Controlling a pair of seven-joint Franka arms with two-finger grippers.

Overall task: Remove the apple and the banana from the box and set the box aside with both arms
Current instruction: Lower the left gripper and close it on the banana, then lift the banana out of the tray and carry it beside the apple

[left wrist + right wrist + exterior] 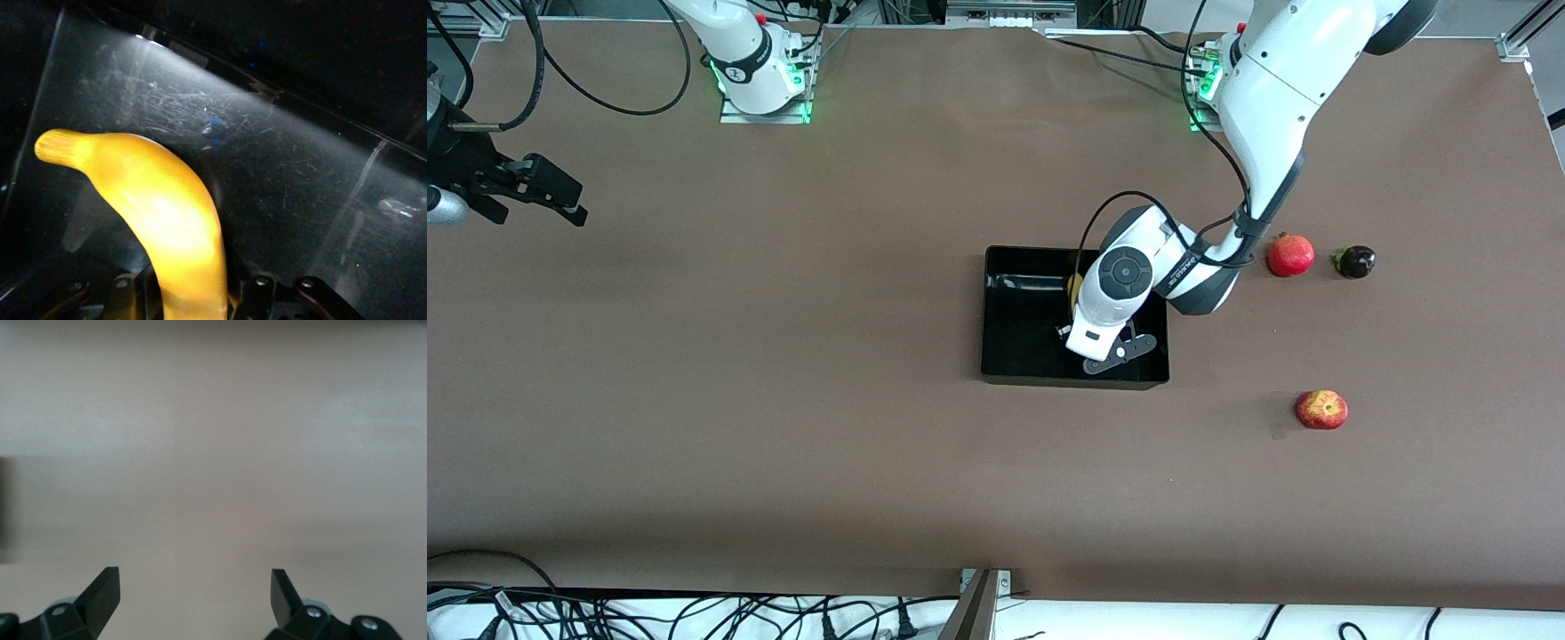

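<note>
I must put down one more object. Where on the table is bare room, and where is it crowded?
Bare brown table runs from the black box to the open right claw, also along the front edge. Crowded: inside the box, with the left claw and banana; around the apple, red fruit and dark fruit.

The black shiny box [1023, 356] is sitting open in the middle of the table, and its floor is looking scratched. The left gripper [1087, 313] is reaching down inside it, holding the yellow banana [167, 227] between its fingers. The banana is curving away from the hand, with its stubby tip pointing out over the floor of the box. The little red-and-yellow apple [1321, 410] is lying on the bare table, well apart from that hand, toward the left arm's end. The right gripper [538, 191] is waiting with fingers spread wide over bare table, far from the box and both fruits.
</note>
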